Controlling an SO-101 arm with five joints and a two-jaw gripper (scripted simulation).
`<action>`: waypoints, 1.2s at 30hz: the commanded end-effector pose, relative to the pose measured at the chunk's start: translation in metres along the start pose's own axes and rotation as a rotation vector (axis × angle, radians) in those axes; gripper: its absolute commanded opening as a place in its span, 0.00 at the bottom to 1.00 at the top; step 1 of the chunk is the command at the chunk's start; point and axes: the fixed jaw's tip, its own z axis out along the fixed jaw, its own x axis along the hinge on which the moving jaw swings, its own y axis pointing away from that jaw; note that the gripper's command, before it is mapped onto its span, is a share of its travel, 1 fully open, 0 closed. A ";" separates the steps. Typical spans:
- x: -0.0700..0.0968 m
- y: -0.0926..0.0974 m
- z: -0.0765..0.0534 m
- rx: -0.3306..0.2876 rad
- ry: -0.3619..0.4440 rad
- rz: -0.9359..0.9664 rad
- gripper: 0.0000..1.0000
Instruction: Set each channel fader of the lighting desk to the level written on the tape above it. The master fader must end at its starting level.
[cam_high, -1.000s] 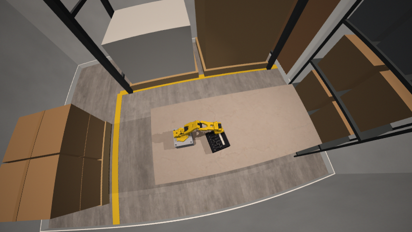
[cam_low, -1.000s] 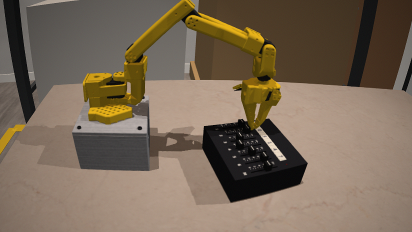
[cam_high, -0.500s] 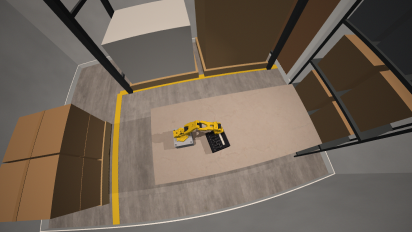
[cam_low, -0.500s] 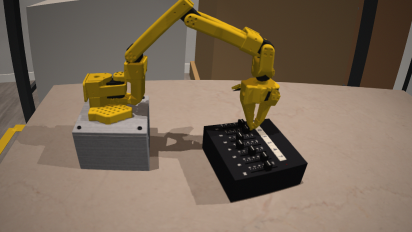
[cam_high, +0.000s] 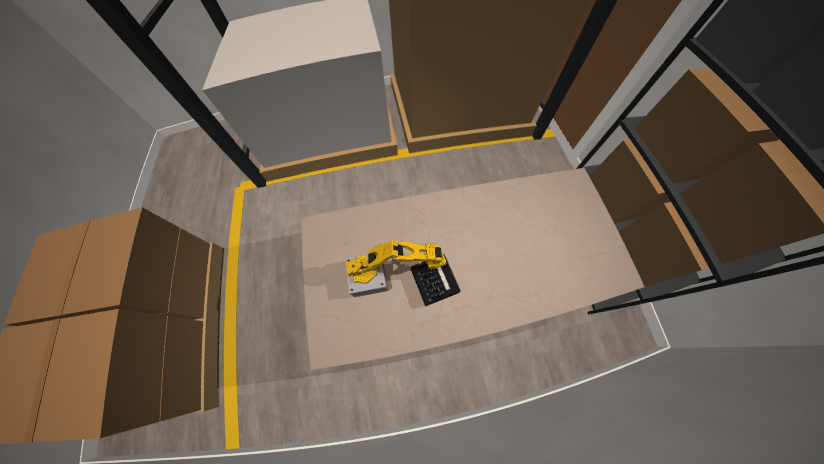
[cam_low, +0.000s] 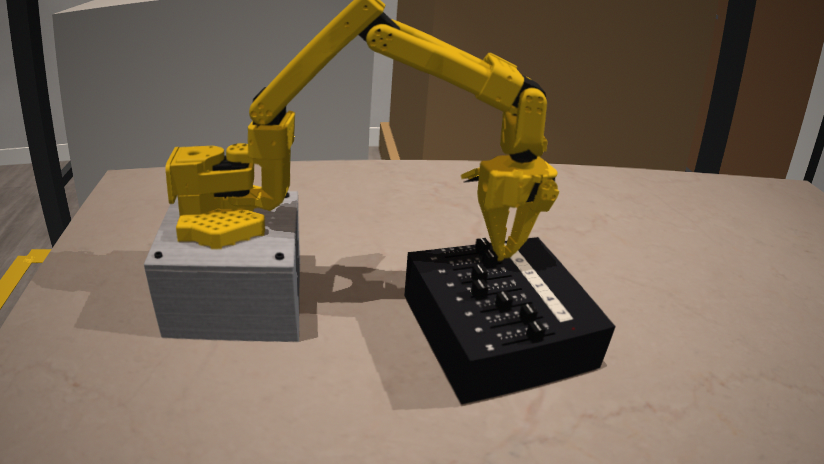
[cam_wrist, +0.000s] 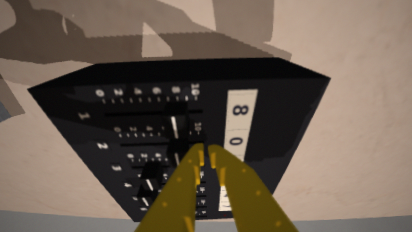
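Observation:
The black lighting desk sits on the table to the right of the arm's base; it also shows in the overhead view. Several black fader caps stand in rows, beside a white tape strip with numbers. In the wrist view the tape reads 8 and 0 at its far end. My gripper is shut and empty, its tips down on the desk's far end, just right of the second fader cap. In the wrist view the fingertips sit beside that cap.
The arm stands on a grey block left of the desk. Cardboard boxes and shelving surround the table, well away from the desk.

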 end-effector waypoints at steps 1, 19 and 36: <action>0.006 0.008 0.004 -0.026 -0.004 0.022 0.00; 0.007 0.011 0.005 -0.027 -0.004 0.022 0.00; 0.008 0.014 0.006 -0.027 -0.004 0.022 0.00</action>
